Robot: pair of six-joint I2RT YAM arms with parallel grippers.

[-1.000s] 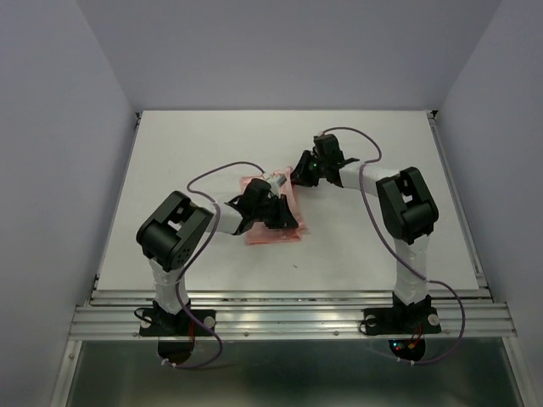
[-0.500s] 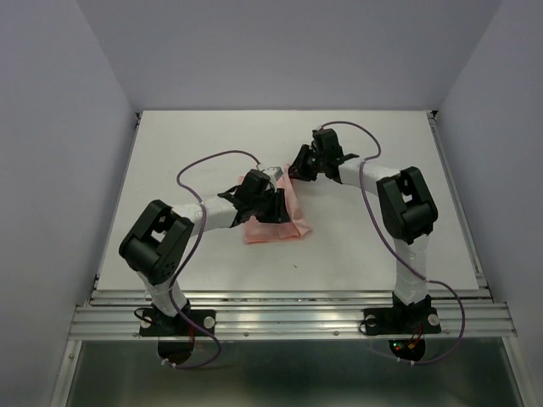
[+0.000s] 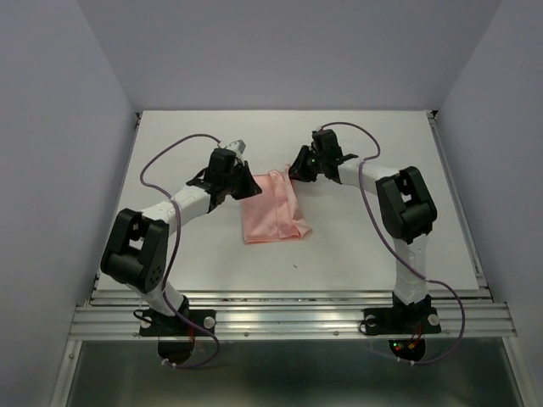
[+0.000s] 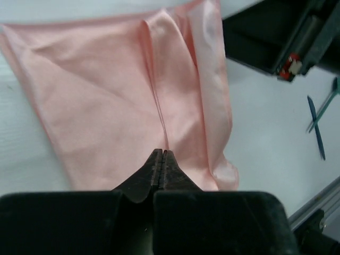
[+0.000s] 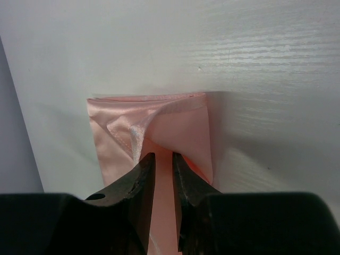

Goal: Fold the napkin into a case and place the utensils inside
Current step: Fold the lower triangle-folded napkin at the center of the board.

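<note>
The salmon-pink napkin [image 3: 271, 210] lies as a folded, creased rectangle in the middle of the table. My left gripper [image 3: 248, 184] is at its upper left edge. In the left wrist view its jaws [image 4: 161, 154] are pressed together over the napkin [image 4: 117, 90] with nothing between them. My right gripper [image 3: 297, 169] is at the napkin's far right corner. Its jaws [image 5: 163, 157] are closed to a narrow gap filled with pink cloth, and the napkin's [image 5: 180, 127] top layer lifts up around them. Two thin dark-teal utensils [image 4: 317, 119] lie on the bare table beyond the napkin, a small dark mark [image 3: 294, 265] from above.
The white table [image 3: 382, 246] has a metal rail [image 3: 288, 298] along its near edge and grey walls on three sides. Purple cables [image 3: 174, 157] loop above both arms. The right arm's black body [image 4: 276, 37] sits close past the napkin's far edge.
My left gripper left the middle of the napkin, swung out to its upper left edge and shut. The napkin now lies uncovered. The right gripper has barely moved.
</note>
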